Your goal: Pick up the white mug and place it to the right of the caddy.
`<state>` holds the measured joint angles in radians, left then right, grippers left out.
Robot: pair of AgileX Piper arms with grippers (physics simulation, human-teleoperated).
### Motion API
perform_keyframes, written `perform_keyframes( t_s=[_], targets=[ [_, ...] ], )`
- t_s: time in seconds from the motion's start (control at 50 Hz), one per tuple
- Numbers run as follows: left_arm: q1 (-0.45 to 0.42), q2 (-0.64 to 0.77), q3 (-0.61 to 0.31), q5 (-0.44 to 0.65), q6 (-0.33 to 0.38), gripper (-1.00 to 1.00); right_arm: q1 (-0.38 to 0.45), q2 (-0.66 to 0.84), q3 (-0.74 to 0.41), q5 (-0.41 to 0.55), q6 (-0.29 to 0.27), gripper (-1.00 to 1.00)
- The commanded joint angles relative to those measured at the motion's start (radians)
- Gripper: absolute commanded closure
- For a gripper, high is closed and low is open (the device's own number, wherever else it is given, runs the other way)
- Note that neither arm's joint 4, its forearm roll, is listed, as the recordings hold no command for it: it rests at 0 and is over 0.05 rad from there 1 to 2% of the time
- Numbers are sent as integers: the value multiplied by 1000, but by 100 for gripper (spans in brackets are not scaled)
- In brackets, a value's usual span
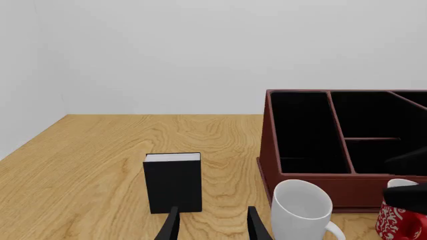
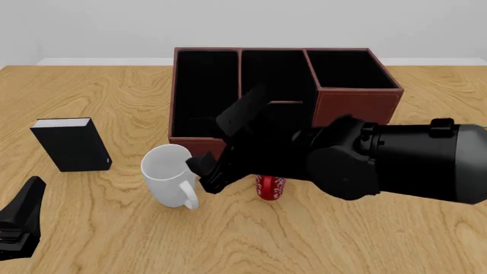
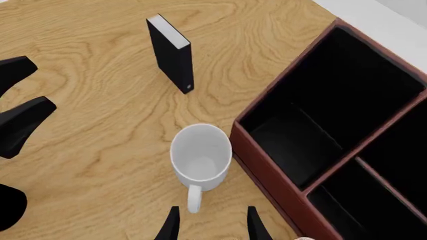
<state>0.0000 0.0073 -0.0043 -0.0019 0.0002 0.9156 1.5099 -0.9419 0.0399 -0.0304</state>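
The mug (image 2: pixel 169 176) stands upright on the table (image 2: pixel 320 240), just in front of the caddy (image 2: pixel 357 100) at its front left corner, with its handle turned toward the arms' side; the red mug (image 2: pixel 270 186) stands a little to its right, also before the caddy, partly hidden under the right arm. The right hand (image 3: pixel 208 227) hovers above the mug with its fingers spread and nothing between them, the handle lying just ahead of the fingertips in its wrist view. This looks like the approach step: the mug is not yet gripped. The next move, as I judge it, calls for lowering the hand so that the fingers straddle the rim or the handle, then closing, lifting clear of the caddy wall and the red mug, and carrying the mug across to the bare table on the caddy's right. The left hand (image 1: pixel 212 225) sits low near the table's near left edge, fingers spread and empty, facing the black box (image 2: pixel 70 144), which stands upright well apart from the mug.
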Motion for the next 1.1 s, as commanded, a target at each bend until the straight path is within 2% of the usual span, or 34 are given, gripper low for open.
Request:
perform_keyframes(
  t_s=[0.02, 0.3, 0.74, 1.1],
  targets=[
    [0, 0, 0, 0, 0, -100, -4, 41, 18, -49, 35, -100],
    [0, 0, 0, 0, 0, -100, 32, 138, -34, -77, 57, -100],
    [0, 0, 0, 0, 0, -100, 17, 195, -8, -123, 93, -100],
    [0, 0, 0, 0, 0, -100, 52, 266, -19, -151, 124, -100]
  ],
)
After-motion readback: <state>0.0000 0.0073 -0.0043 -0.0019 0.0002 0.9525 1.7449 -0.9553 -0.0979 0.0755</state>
